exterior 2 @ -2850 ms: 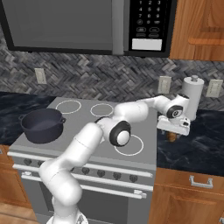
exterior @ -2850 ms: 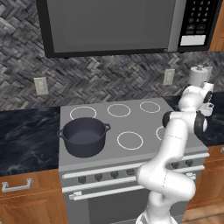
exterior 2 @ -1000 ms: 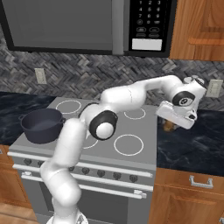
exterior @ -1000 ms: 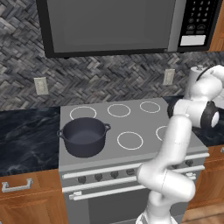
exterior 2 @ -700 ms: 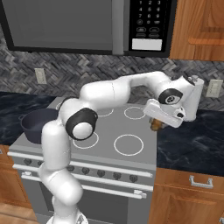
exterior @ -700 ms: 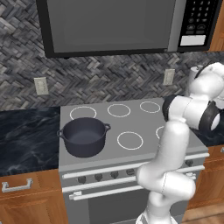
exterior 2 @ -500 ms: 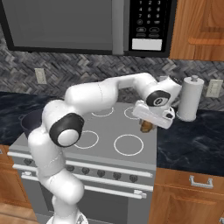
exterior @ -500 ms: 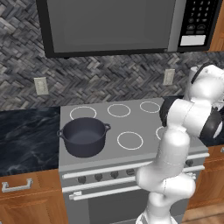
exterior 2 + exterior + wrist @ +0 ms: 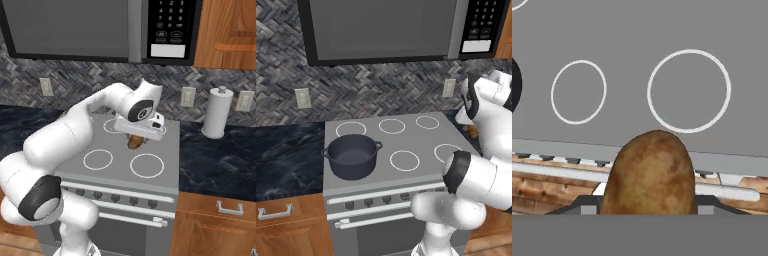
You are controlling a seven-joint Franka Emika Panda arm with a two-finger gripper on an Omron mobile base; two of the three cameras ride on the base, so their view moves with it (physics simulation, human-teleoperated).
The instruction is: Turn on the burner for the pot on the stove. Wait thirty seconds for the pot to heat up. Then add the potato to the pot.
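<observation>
My left base camera sat behind me, looking forward and down on the stove (image 9: 406, 175) from its left, with the pot (image 9: 352, 156) close in front. My right base camera faced the same stove (image 9: 165, 170) from the right. Both shared its ringed top. My hand camera looked down close over the potato (image 9: 649, 175) onto those rings.

A dark-doored microwave (image 9: 90, 27) with a keypad panel (image 9: 169, 25) hangs above and behind the gripper, against a grey herringbone backsplash (image 9: 371, 90) carrying white outlets (image 9: 187, 97). Off to the gripper's right, a white paper towel roll (image 9: 217, 113) stands upright on the dark marbled counter (image 9: 215, 160). Wooden cabinets (image 9: 212, 227) with a metal handle (image 9: 230, 208) sit lower down.
</observation>
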